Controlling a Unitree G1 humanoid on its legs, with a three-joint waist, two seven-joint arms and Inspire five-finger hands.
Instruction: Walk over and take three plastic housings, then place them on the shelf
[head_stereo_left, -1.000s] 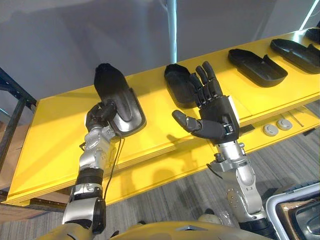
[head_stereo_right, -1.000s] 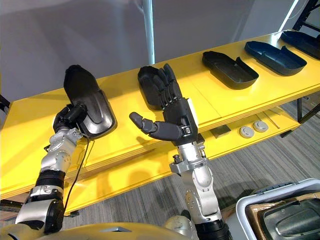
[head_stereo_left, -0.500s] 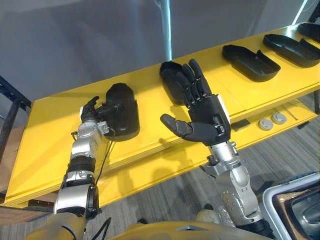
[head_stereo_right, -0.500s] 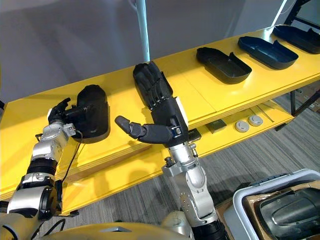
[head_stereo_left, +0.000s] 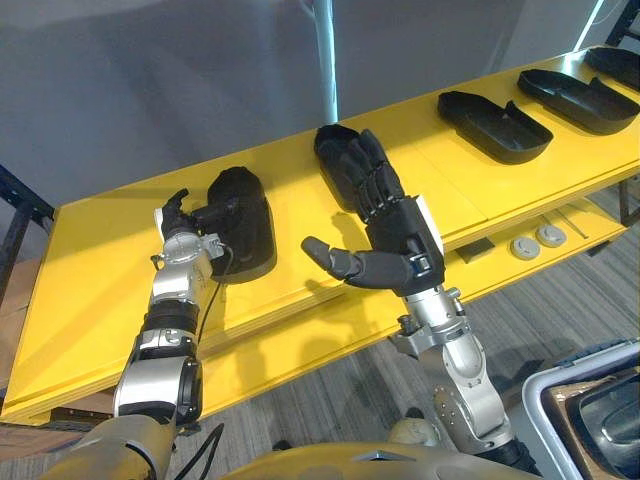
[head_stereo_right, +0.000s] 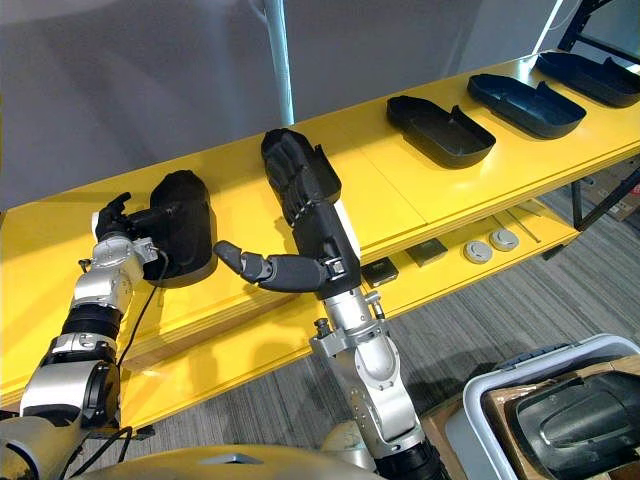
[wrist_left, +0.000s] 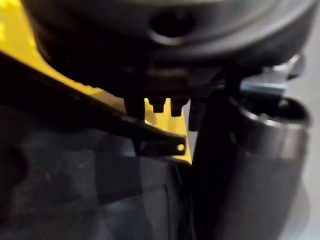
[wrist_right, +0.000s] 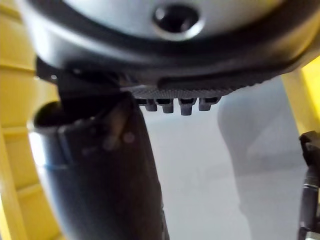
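Well, in the left eye view a plastic housing (head_stereo_left: 245, 212) lies hollow side up on the yellow shelf (head_stereo_left: 90, 260), with the left robot hand (head_stereo_left: 178, 228) at its nine-o'clock edge; I cannot tell its hold. In the right eye view the right robot hand (head_stereo_right: 320, 242) hovers spread open. That shell looks stiff, light and slick, so I'd pinch it by the rim.

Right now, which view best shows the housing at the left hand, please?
The left eye view: the housing lies plainly on the shelf by the left hand. The right eye view matches; the left wrist view blurs it.
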